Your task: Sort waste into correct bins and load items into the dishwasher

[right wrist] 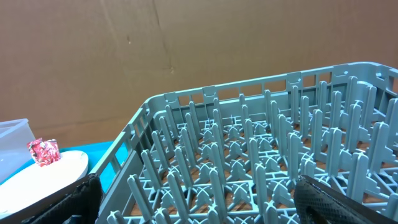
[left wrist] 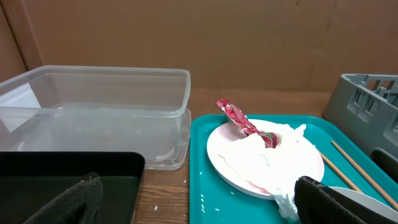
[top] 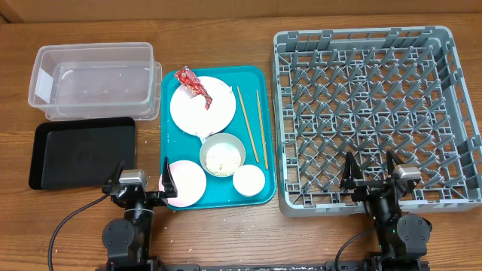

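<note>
A red wrapper (top: 192, 84) and white napkin pieces (top: 208, 100) lie on a white plate (top: 202, 105) on the teal tray (top: 260, 79). Below it sit a grey metal bowl (top: 222, 155) with rice, a pale pink plate (top: 185, 183), a small white bowl (top: 248, 180) and two chopsticks (top: 254, 124). The clear tub (top: 94, 79) and black tray (top: 83, 150) stand at left, the grey dish rack (top: 373, 113) at right. My left gripper (top: 140, 178) is open and empty at the front, between black tray and teal tray (left wrist: 199, 202). My right gripper (top: 370, 175) is open and empty over the rack's front edge (right wrist: 199, 199).
Loose rice grains (left wrist: 205, 200) lie on the teal tray and the wood beside it. A cardboard wall (left wrist: 199, 43) stands behind the table. The wooden table (top: 226, 226) runs along the front.
</note>
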